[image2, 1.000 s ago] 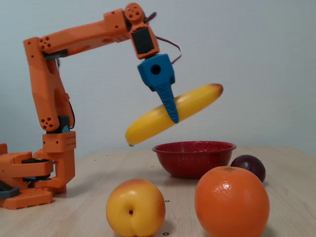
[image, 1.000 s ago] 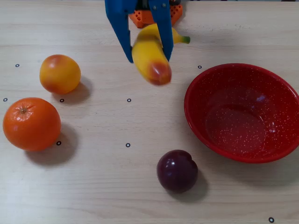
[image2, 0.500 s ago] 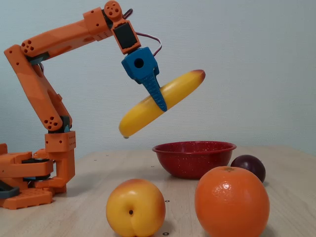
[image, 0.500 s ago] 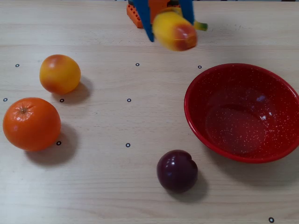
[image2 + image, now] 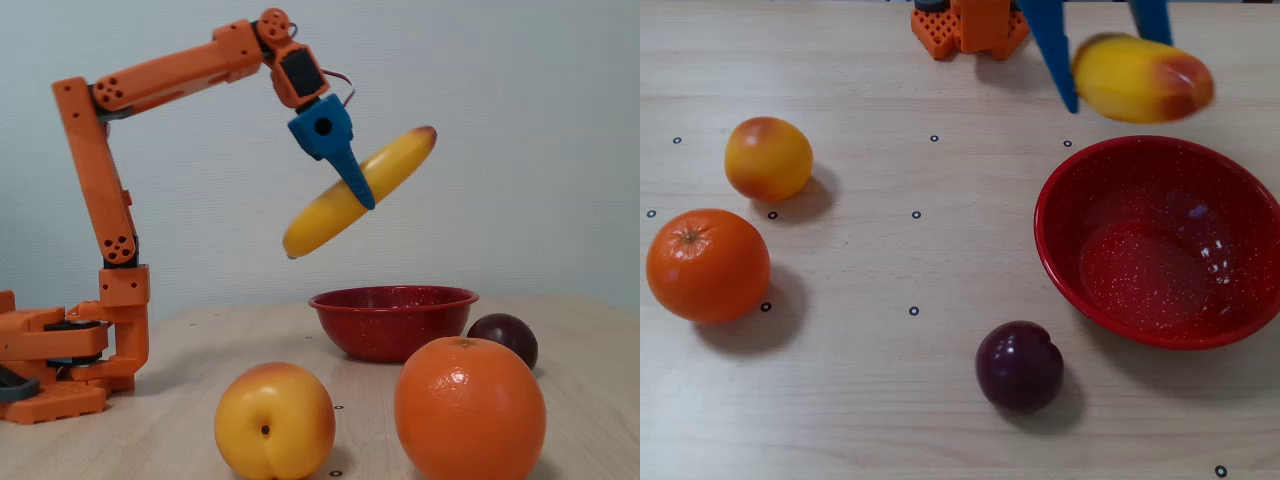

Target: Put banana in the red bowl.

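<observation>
The yellow banana (image 5: 360,192) hangs tilted in the air, its orange-red end up and to the right in the fixed view. My blue gripper (image 5: 358,186) is shut on the banana's middle, high above the table. The red bowl (image 5: 392,318) stands on the table below and slightly right of the banana. In the overhead view the banana (image 5: 1140,78) shows blurred, just beyond the far rim of the red bowl (image 5: 1160,240), between my blue fingers (image 5: 1052,50). The bowl is empty.
An orange (image 5: 708,265), a yellow-orange peach-like fruit (image 5: 767,158) and a dark plum (image 5: 1019,365) lie on the wooden table. The arm's orange base (image 5: 968,28) stands at the far edge. Small black ring marks dot the table.
</observation>
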Robot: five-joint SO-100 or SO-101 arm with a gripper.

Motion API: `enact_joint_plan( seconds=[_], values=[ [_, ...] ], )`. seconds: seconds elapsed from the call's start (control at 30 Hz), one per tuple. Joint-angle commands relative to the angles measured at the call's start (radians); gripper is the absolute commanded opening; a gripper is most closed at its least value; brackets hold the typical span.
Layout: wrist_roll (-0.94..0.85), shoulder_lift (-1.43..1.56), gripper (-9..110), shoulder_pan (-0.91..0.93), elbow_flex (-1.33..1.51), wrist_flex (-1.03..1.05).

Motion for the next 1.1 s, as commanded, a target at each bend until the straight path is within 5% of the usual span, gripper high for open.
enact_joint_plan(
  seconds=[0.0,1.07],
  values=[
    [0.044,-0.014,0,-0.034,-0.187,0.002],
    [0.143,-0.489,0,-0.124,-0.383,-0.002]
  ],
)
